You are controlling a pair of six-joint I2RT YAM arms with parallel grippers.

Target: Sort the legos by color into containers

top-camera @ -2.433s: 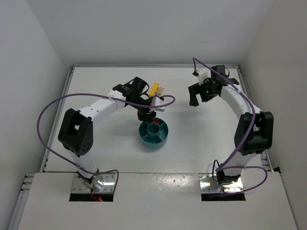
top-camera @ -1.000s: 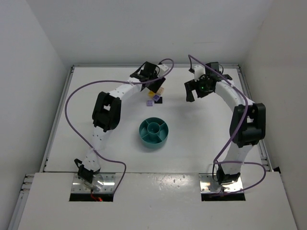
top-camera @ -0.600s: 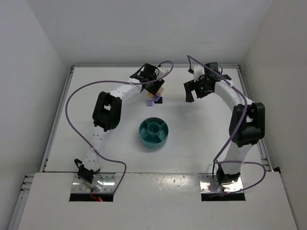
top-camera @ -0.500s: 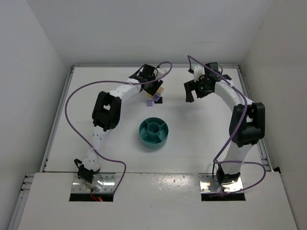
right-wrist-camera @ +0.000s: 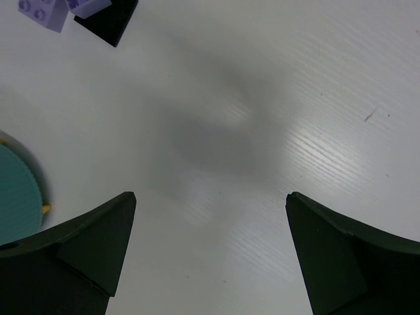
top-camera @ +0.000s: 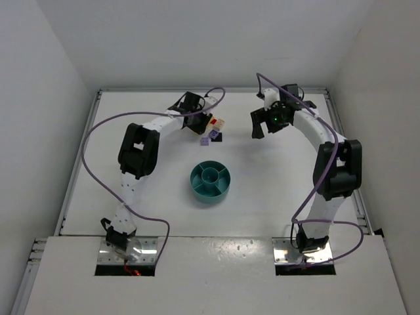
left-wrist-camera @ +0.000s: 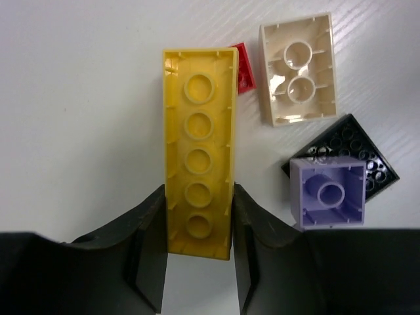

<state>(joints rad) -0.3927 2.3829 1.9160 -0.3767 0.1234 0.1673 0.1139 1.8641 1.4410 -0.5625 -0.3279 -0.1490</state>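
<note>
The left claw pinches only the yellow brick's near end, so lifting may tilt it loose; the right claw gapes empty.

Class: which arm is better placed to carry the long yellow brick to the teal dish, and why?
Left. Its gripper has a finger on each side of the yellow brick. The right gripper hangs open over bare table, far from the pile.

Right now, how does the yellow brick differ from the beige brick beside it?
The yellow brick is long and narrow with five tubes in one row; the beige brick is short and shows two. The yellow brick sits between the left pincer's fingers; the beige brick lies free. Both lie with their hollow undersides up.
</note>
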